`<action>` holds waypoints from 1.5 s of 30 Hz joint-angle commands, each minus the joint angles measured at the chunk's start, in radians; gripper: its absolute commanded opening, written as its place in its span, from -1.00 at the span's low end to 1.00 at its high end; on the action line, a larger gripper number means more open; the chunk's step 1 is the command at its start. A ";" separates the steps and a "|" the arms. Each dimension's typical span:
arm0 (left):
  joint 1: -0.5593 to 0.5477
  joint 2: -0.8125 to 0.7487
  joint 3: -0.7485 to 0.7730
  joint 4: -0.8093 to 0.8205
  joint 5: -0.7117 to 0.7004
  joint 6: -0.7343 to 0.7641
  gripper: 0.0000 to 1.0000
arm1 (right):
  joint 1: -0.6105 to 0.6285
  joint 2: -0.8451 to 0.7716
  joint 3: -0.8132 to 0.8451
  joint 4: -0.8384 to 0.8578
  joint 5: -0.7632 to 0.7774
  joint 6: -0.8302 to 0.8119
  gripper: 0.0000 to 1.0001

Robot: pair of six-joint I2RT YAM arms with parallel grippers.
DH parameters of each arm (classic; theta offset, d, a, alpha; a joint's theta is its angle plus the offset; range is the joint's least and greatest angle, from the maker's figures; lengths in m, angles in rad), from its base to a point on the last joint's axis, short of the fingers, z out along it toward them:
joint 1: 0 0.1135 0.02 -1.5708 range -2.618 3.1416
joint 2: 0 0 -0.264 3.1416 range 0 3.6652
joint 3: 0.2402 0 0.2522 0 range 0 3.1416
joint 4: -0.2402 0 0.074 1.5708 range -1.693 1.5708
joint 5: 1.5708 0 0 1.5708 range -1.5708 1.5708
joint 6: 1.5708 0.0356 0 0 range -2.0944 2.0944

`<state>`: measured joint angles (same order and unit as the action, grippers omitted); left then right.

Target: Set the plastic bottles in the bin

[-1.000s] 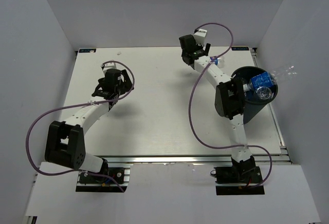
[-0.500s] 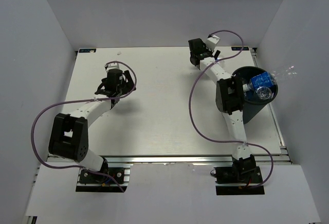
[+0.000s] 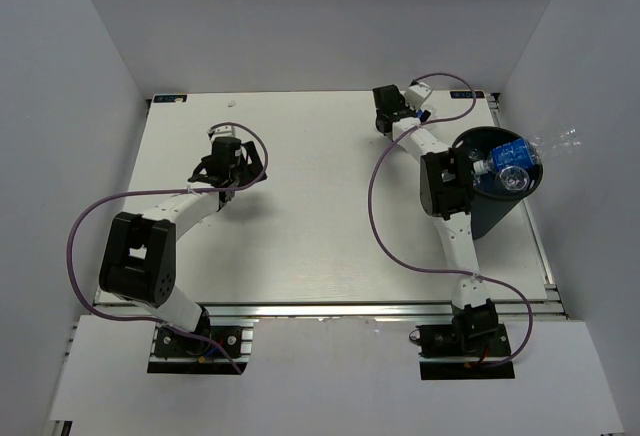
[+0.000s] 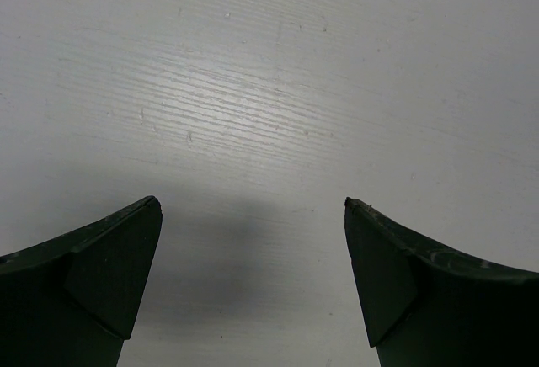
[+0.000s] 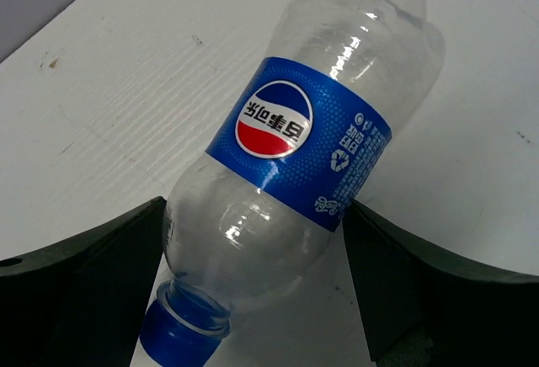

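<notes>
A clear plastic bottle (image 5: 303, 156) with a blue label and a blue cap lies on the white table, cap toward the camera. My right gripper (image 5: 253, 211) is open and straddles its shoulder, with a finger close on each side. In the top view this gripper (image 3: 392, 119) is at the back of the table, left of the bin, and hides most of that bottle. The black bin (image 3: 478, 218) stands at the right and holds bottles (image 3: 508, 161); one pokes over its far rim. My left gripper (image 3: 228, 164) (image 4: 253, 207) is open and empty over bare table.
The white table (image 3: 300, 226) is boxed in by grey walls on the left, back and right. The right arm's forearm and purple cable (image 3: 375, 191) run close by the bin's left side. A metal rail (image 3: 330, 308) edges the front.
My right gripper has swung right and down, toward the bin's back-left, and now straddles the bottle. My left arm has shifted slightly toward the back.
</notes>
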<state>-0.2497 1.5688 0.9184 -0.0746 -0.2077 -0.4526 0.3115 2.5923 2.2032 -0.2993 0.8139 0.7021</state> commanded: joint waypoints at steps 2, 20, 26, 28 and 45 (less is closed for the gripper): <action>0.007 -0.024 0.010 0.004 0.017 -0.004 0.96 | -0.006 -0.006 0.010 0.025 -0.005 0.043 0.71; 0.007 -0.087 -0.015 0.001 0.047 -0.009 0.96 | 0.126 -0.649 -0.479 0.396 -0.432 -0.466 -0.80; 0.007 -0.135 -0.033 0.007 0.059 -0.008 0.97 | 0.106 -1.050 -0.741 0.266 -0.460 -0.549 -0.77; 0.007 -0.139 -0.033 0.012 0.071 -0.006 0.97 | 0.083 -1.141 -0.802 0.185 -0.432 -0.549 -0.74; 0.007 -0.151 -0.042 0.015 0.122 -0.020 0.96 | -0.063 -1.518 -1.043 -0.123 -0.320 -0.493 -0.49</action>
<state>-0.2497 1.4719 0.8894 -0.0742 -0.1001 -0.4690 0.2588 1.1141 1.1610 -0.4175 0.4435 0.2260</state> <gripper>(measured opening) 0.982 0.682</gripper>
